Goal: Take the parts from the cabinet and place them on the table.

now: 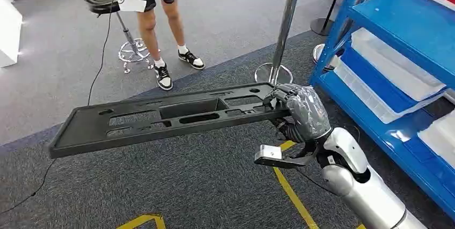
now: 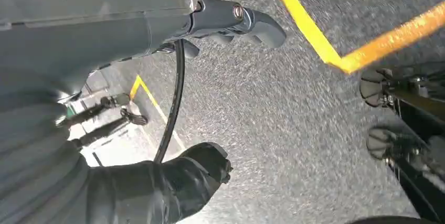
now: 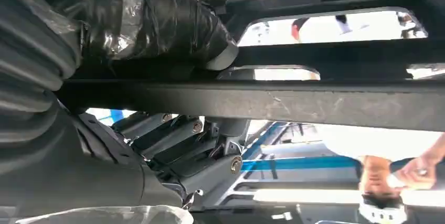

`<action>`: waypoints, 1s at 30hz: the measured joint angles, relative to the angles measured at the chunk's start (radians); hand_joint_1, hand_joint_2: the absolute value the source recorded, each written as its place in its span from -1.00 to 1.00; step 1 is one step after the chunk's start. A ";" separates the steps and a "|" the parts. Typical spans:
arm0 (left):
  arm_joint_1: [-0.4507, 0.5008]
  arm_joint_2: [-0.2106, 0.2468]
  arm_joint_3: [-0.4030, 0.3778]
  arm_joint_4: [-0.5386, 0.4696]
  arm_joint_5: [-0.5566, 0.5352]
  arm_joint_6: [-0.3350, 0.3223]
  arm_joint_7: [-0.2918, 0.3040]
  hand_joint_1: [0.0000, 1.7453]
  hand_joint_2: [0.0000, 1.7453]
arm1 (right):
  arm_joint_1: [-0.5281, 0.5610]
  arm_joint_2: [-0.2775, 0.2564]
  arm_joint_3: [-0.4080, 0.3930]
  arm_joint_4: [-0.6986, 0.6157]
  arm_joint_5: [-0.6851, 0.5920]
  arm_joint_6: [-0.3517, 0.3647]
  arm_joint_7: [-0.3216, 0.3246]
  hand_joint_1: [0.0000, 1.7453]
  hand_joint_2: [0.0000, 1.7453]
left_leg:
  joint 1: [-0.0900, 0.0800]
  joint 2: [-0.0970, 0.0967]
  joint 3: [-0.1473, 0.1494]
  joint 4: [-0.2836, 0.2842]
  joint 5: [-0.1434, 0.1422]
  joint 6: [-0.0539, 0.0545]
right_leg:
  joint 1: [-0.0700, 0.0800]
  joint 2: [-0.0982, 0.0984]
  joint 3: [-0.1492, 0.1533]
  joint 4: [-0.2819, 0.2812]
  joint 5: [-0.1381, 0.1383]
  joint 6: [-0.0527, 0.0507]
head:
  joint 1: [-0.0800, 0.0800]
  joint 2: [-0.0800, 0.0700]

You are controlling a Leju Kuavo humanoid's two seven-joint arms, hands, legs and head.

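The robot's right arm (image 1: 370,191) is glossy silver, built of rounded segments with a dark joint between them. Its right hand (image 1: 301,115) is dark grey, wrapped in crinkled clear film, above a flat grey bracket at the wrist. In the right wrist view, ribbed grey covering and silver screws show on the fingers. The left hand (image 2: 173,24) has a smooth grey cover, one screw, and a black cable looping beside it.

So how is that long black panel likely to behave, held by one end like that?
The black panel looks stiff: it juts out level from the right robot hand without visible sag. Its many cutouts suggest it's light for its size. Gripped at one end only, it will probably want to tilt or twist.
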 joint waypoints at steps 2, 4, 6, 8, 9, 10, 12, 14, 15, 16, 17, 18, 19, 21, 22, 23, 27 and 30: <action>0.000 0.001 0.000 0.000 0.000 0.000 0.000 -1.00 1.00 | -0.001 0.000 -0.001 0.000 0.000 0.000 0.000 1.00 1.00 | -0.021 0.000 0.003 -0.014 0.004 0.021 | 0.001 -0.020 -0.001 -0.005 0.005 0.016 | 0.000 0.000; 0.005 0.002 0.000 0.000 -0.001 0.000 0.000 -1.00 1.00 | -0.001 0.000 -0.001 0.000 0.000 0.000 0.001 1.00 1.00 | -0.028 -0.020 -0.006 -0.022 0.006 0.035 | -0.002 -0.039 -0.001 -0.012 0.010 0.030 | 0.001 0.000; 0.007 0.005 0.001 0.000 -0.002 0.000 0.000 -1.00 1.00 | 0.000 0.001 -0.001 0.001 0.000 0.000 0.003 1.00 1.00 | -0.020 -0.040 0.008 -0.055 0.024 0.056 | -0.006 0.033 -0.007 0.011 -0.014 0.038 | 0.003 0.000; 0.004 0.005 0.003 0.000 -0.005 0.000 0.002 -1.00 1.00 | 0.001 0.000 -0.002 0.000 -0.002 -0.001 0.003 1.00 1.00 | -0.021 -0.056 0.005 -0.055 0.028 0.067 | -0.003 0.094 -0.065 0.135 -0.090 0.027 | 0.003 0.000; 0.004 0.005 0.005 0.000 -0.006 0.000 0.002 -1.00 1.00 | 0.003 0.000 -0.003 0.000 -0.003 -0.001 0.004 1.00 1.00 | -0.024 -0.070 0.003 -0.053 0.028 0.069 | 0.000 0.100 -0.108 0.225 -0.128 0.026 | 0.003 0.000; 0.002 0.004 0.005 0.000 -0.009 0.000 0.002 -1.00 1.00 | 0.006 0.000 -0.002 0.001 -0.003 -0.001 0.007 1.00 1.00 | -0.026 -0.083 0.001 -0.049 0.029 0.070 | 0.001 0.100 -0.140 0.286 -0.143 0.026 | 0.003 0.000; 0.001 0.003 0.005 0.000 -0.012 0.000 0.003 -1.00 1.00 | 0.008 0.000 -0.003 0.002 -0.003 -0.001 0.008 1.00 1.00 | -0.026 -0.113 -0.004 -0.038 0.027 0.071 | 0.002 0.101 -0.138 0.270 -0.099 0.025 | 0.003 0.000; 0.001 0.002 0.006 0.000 -0.014 0.000 0.003 -1.00 1.00 | 0.008 0.000 -0.003 0.002 -0.003 -0.001 0.007 1.00 1.00 | -0.025 -0.142 -0.005 -0.020 0.018 0.067 | -0.003 0.116 -0.062 0.107 0.000 0.023 | 0.003 0.000; 0.001 0.002 0.006 0.000 -0.014 0.000 0.003 -1.00 1.00 | 0.007 0.000 -0.004 0.002 -0.002 -0.001 0.007 1.00 1.00 | -0.023 -0.154 -0.012 -0.007 0.012 0.064 | -0.007 0.164 -0.036 0.046 0.011 0.024 | 0.004 0.000; -0.002 0.003 0.007 0.000 -0.015 0.000 0.003 -1.00 1.00 | 0.008 0.000 -0.003 0.002 -0.002 -0.001 0.007 1.00 1.00 | -0.029 -0.166 -0.028 0.012 0.009 0.059 | -0.010 0.209 -0.038 0.034 0.002 0.028 | 0.002 0.000; -0.003 0.004 0.007 0.000 -0.015 0.000 0.003 -1.00 1.00 | 0.009 -0.001 -0.005 0.001 -0.003 -0.002 0.008 1.00 1.00 | -0.024 -0.179 -0.040 0.011 0.013 0.055 | -0.011 0.196 -0.042 0.042 0.002 0.028 | 0.002 0.000; 0.000 0.004 0.007 0.000 -0.015 0.000 0.003 -1.00 1.00 | 0.008 -0.001 -0.006 0.001 -0.002 -0.002 0.008 1.00 1.00 | -0.019 -0.190 -0.045 0.010 0.015 0.049 | -0.005 0.186 -0.044 0.041 0.002 0.024 | 0.003 0.000; 0.004 0.003 0.007 0.000 -0.016 0.000 0.003 -1.00 1.00 | 0.006 -0.001 -0.006 0.001 -0.002 -0.002 0.008 1.00 1.00 | -0.015 -0.206 -0.047 0.005 0.022 0.040 | -0.002 0.171 -0.043 0.036 0.006 0.018 | 0.002 0.000; 0.006 0.002 0.007 0.000 -0.018 0.000 0.003 -1.00 1.00 | 0.001 0.000 -0.006 0.000 -0.002 -0.002 0.008 1.00 1.00 | -0.021 -0.160 -0.054 0.022 0.014 0.032 | -0.010 0.140 -0.030 0.015 0.015 0.007 | 0.000 0.000; 0.004 0.003 0.007 0.000 -0.018 0.000 0.003 -1.00 1.00 | 0.001 0.000 -0.006 0.000 -0.002 -0.002 0.008 1.00 1.00 | -0.023 -0.108 -0.071 0.061 -0.014 0.025 | -0.009 0.128 -0.025 0.009 0.017 0.003 | -0.006 0.000; 0.001 0.004 0.008 0.000 -0.018 0.000 0.003 -1.00 1.00 | 0.001 0.000 -0.007 0.000 -0.002 -0.002 0.007 1.00 1.00 | -0.019 -0.083 -0.103 0.123 -0.047 0.018 | -0.006 0.112 -0.023 0.007 0.017 0.003 | -0.005 0.000; -0.004 0.001 0.008 0.000 -0.021 0.000 0.003 -1.00 1.00 | 0.001 0.000 -0.008 0.000 -0.002 -0.002 0.008 1.00 1.00 | -0.005 -0.065 -0.184 0.283 -0.089 0.009 | 0.000 0.052 -0.023 0.007 0.012 0.003 | -0.006 0.000; -0.001 0.002 0.010 0.000 -0.024 0.000 0.003 -1.00 1.00 | -0.002 0.000 -0.009 0.000 0.000 -0.002 0.008 1.00 1.00 | -0.008 -0.030 -0.053 0.040 0.033 0.018 | 0.000 0.018 -0.012 0.006 0.004 0.007 | -0.006 0.000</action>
